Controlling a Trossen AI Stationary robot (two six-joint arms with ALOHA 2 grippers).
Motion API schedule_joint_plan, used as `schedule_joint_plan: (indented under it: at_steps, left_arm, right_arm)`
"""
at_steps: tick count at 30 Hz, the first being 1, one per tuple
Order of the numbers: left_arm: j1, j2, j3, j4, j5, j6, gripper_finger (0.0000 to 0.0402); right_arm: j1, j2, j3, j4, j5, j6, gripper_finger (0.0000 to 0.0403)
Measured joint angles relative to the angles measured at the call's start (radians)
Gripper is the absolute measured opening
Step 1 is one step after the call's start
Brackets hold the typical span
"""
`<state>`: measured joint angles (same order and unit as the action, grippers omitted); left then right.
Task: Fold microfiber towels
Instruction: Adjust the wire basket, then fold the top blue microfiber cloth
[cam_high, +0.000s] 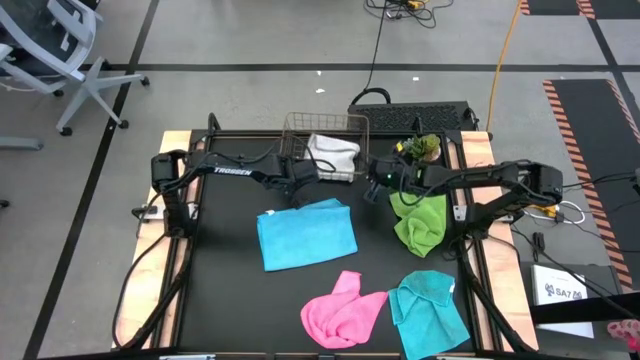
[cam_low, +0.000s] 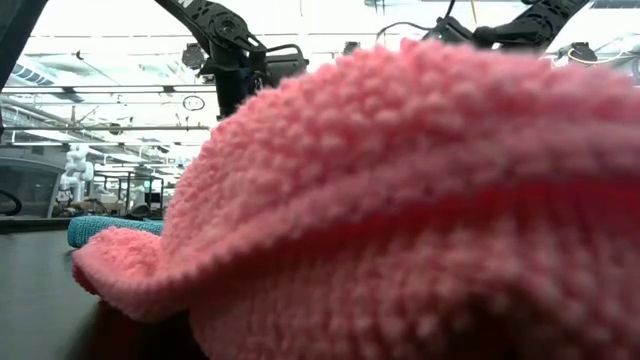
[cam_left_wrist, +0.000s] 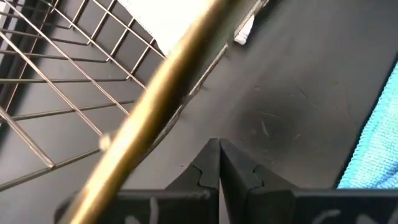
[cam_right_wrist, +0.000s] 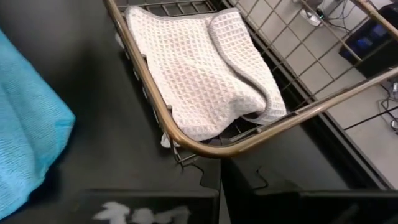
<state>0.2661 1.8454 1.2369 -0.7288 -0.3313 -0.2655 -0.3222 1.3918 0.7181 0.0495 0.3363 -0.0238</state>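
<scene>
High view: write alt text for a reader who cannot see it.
Both arms reach toward the wire basket holding a white towel, the left end effector and right end effector shut and empty. Blue, green, pink and cyan towels lie on the table.

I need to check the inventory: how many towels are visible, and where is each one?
5. White towel in the wire basket; large blue towel at table centre; green towel to the right; pink towel and small blue towel at the front. Others may be hidden.
</scene>
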Motion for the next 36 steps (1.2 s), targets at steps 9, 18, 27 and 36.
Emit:
schedule_joint_plan:
  at_steps: [9, 18, 27, 36]
  left_arm:
    - [-0.03, 0.0, 0.0, -0.015, 0.015, -0.053, 0.0021]
    - [-0.136, -0.019, 0.0, -0.064, 0.016, -0.124, 0.005]
    - [-0.237, -0.151, 0.0, -0.197, 0.019, -0.355, 0.0071]
    - [-0.342, -0.19, 0.001, -0.238, -0.008, -0.563, 0.0072]
  right_arm:
    - [0.012, -0.013, 0.0, 0.022, -0.117, 0.083, 0.0]
    - [0.111, -0.085, 0.0, -0.04, -0.124, 0.093, 0.0]
    - [0.216, -0.181, 0.001, -0.224, -0.13, 0.285, 0.005]
    - [0.344, -0.148, 0.0, -0.155, -0.132, 0.409, 0.0111]
